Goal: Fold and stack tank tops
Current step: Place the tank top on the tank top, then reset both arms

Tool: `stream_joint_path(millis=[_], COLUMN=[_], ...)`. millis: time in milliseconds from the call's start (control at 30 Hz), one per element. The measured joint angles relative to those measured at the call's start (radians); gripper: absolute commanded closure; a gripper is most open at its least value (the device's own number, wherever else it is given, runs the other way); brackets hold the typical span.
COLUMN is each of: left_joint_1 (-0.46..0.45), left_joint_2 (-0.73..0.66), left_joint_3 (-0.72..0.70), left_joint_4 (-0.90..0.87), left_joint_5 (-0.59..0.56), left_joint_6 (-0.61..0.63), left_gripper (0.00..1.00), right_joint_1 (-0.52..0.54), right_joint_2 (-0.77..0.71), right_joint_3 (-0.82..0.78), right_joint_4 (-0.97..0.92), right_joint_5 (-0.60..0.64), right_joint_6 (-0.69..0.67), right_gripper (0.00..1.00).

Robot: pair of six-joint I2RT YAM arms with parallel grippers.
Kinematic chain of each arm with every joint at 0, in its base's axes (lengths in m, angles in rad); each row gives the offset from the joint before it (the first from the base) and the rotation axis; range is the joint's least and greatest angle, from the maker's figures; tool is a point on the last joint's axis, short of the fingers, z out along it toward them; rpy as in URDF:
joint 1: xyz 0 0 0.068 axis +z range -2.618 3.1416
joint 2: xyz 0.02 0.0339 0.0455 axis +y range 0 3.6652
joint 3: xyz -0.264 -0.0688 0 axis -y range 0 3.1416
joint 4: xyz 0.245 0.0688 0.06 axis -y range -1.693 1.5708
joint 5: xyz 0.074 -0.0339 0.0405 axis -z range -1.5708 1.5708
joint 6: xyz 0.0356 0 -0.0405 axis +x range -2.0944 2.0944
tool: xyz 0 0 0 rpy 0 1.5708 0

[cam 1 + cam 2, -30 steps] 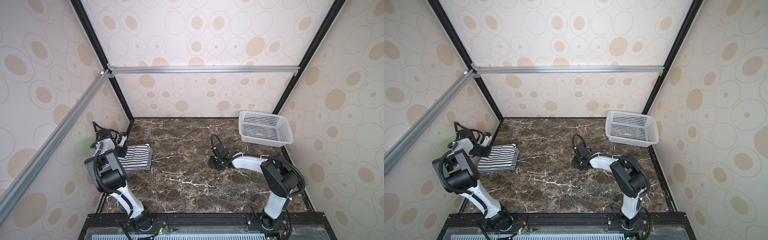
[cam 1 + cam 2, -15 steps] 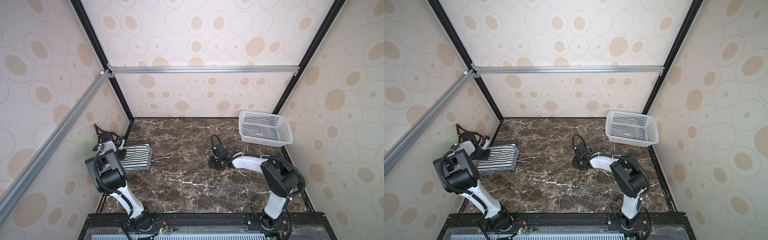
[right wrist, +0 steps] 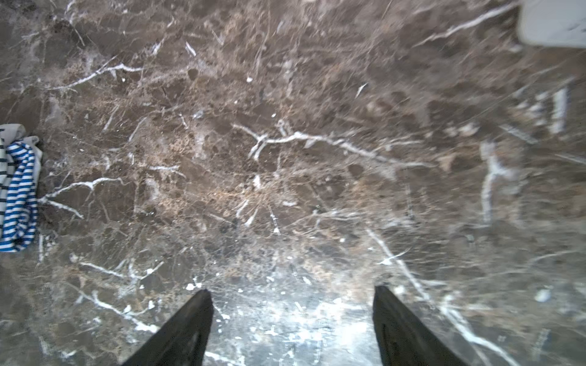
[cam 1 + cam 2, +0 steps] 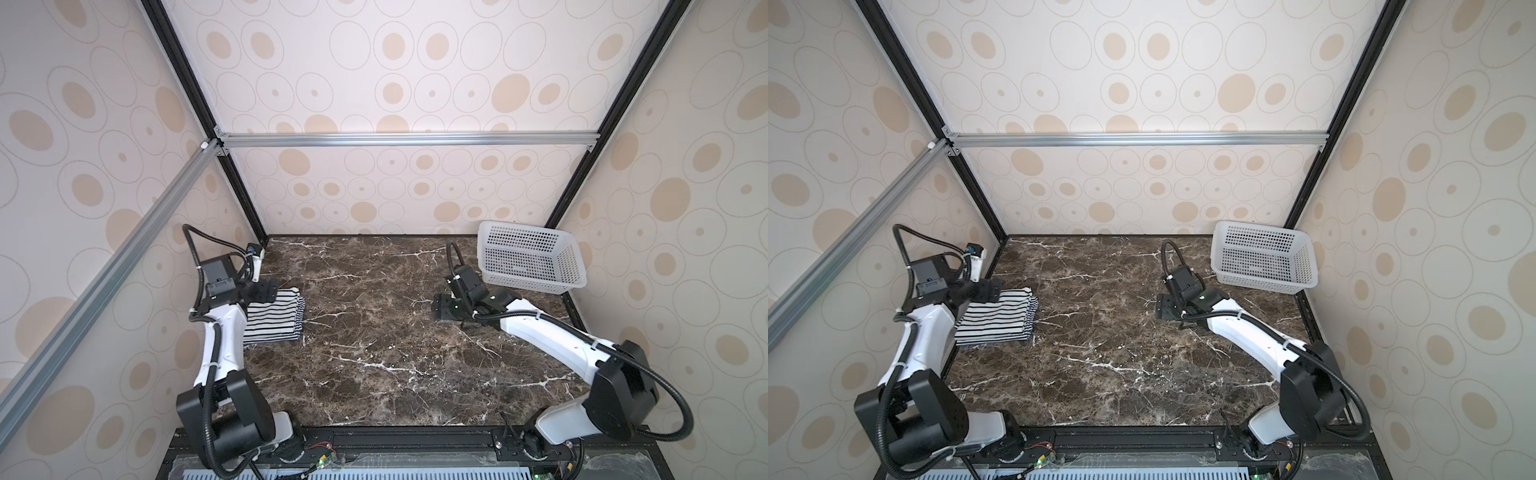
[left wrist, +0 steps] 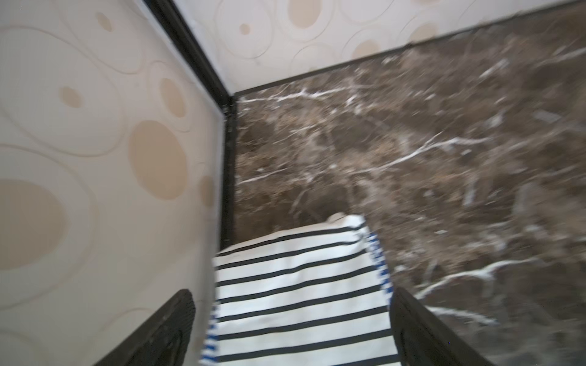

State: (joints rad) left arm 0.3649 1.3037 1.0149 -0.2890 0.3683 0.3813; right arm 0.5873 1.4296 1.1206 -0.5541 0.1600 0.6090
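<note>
Though the left arm (image 4: 223, 332) hides one edge of the tank tops (image 4: 276, 318), left fingers (image 5: 165, 332) and right fingers (image 3: 184, 332) stand apart.

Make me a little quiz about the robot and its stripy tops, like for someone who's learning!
1. True or false: the right gripper is open over bare table.
2. Where does the folded stack of tank tops lie?
A) in the basket
B) on the table, below the left gripper
C) under the right gripper
3. Fill in: the top lying uppermost is white with ____ stripes.

Key: 1 true. 2 B. 3 black; the blue-striped top peeks out beneath it.
</note>
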Motion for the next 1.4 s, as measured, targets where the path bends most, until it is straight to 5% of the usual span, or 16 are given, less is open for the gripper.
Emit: stream_joint_path(millis=[467,833,1100,1400], left_joint_1=[-0.203,-0.216,-0.217,-0.262], left_joint_2=[-0.145,-0.12,0.105,0.224], left_joint_3=[-0.464,-0.81,-0.825,-0.793], left_joint_4=[0.466,1.034,1.389,1.515], left_joint_5=[0.077,0.102,0.071,0.005], left_joint_6=[-0.259,-0.344,-0.393,-0.41], left_gripper=[0.01,0.01,0.01,0.01], right_joint_1=[-0.337,-0.364,-0.366,-0.417], right_joint_2=[-0.203,-0.156,-0.174,-0.145], right_joint_3=[-0.154,-0.341,-0.483,-0.557], right_joint_4=[-0.063,0.167,0.473,0.78], right_joint_5=[0.148,0.245,0.266,0.176], right_joint_6=[-0.183,-0.332,-0.468,-0.589], right_gripper=[0.0,0.0,0.0,0.0])
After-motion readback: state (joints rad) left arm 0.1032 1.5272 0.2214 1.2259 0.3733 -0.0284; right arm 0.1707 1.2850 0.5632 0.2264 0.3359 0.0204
